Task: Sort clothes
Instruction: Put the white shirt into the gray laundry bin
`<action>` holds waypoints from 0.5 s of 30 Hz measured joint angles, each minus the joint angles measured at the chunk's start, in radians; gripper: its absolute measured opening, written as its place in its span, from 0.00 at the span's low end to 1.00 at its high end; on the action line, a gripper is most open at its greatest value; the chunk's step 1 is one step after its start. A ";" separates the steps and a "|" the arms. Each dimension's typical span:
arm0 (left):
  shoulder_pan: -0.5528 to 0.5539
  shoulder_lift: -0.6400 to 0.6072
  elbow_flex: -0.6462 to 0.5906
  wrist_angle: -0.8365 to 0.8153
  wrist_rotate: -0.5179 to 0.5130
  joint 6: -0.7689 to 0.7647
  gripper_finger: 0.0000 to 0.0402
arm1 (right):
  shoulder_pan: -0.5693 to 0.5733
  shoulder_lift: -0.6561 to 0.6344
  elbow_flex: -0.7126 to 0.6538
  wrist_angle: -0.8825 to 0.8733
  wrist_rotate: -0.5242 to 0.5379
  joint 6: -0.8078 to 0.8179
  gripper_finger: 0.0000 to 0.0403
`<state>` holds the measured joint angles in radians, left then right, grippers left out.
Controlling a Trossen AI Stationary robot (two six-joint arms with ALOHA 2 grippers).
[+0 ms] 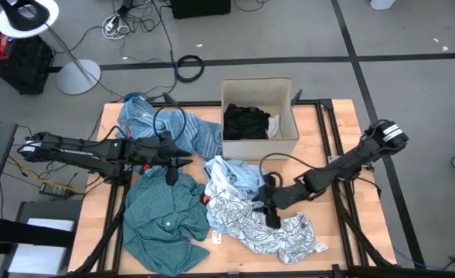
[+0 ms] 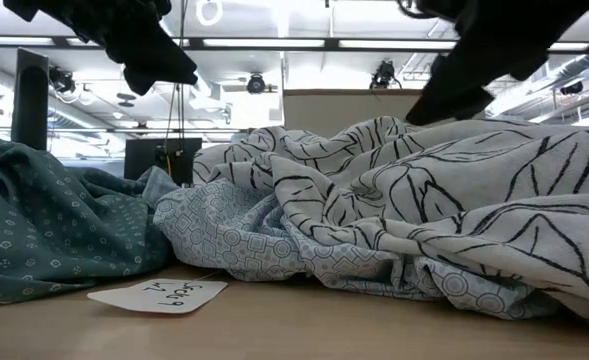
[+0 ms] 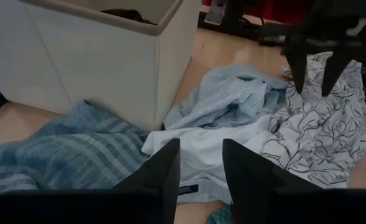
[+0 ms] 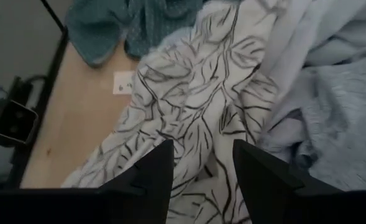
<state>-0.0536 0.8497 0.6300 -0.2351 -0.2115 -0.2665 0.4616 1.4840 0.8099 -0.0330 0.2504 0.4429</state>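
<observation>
My left gripper (image 1: 174,165) is open and empty, held above the table between the blue striped cloth (image 1: 165,127) and the teal shirt (image 1: 165,220). My right gripper (image 1: 267,210) is open and empty just above the white-grey patterned cloth (image 4: 189,93), which lies crumpled on the table beside the pale blue shirt (image 1: 231,176). A black garment (image 1: 246,122) lies inside the beige cardboard box (image 1: 289,96). A small red piece (image 1: 205,198) shows between the teal and pale blue shirts. In the left wrist view a white cloth (image 3: 195,146) lies ahead of the fingers.
The box stands at the table's far middle. A small white paper tag (image 2: 159,294) lies on the bare wood near the front edge. Black frame rails (image 1: 331,116) run along the table's right side. Cables and a lamp stand lie on the floor beyond the far edge.
</observation>
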 joint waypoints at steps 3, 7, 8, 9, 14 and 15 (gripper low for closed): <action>0.000 0.000 0.000 0.000 0.000 0.000 0.31 | -0.028 0.058 0.052 -0.047 -0.046 -0.017 0.41; 0.000 0.000 0.000 -0.001 0.001 0.000 0.31 | -0.067 0.113 0.100 -0.106 -0.105 -0.018 0.41; 0.000 0.000 0.000 -0.002 0.001 0.000 0.31 | -0.074 0.120 0.110 -0.115 -0.121 -0.015 0.40; 0.000 0.000 0.000 -0.002 0.001 0.000 0.31 | -0.081 0.123 0.119 -0.130 -0.139 -0.010 0.39; 0.000 0.000 0.000 -0.003 0.004 0.000 0.31 | -0.103 0.136 0.179 -0.243 -0.211 0.006 0.19; -0.001 0.000 0.000 -0.004 0.003 0.000 0.31 | -0.104 0.135 0.193 -0.266 -0.219 0.001 0.12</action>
<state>-0.0544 0.8501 0.6300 -0.2392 -0.2080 -0.2668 0.3578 1.6190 1.0024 -0.2986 0.0311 0.4444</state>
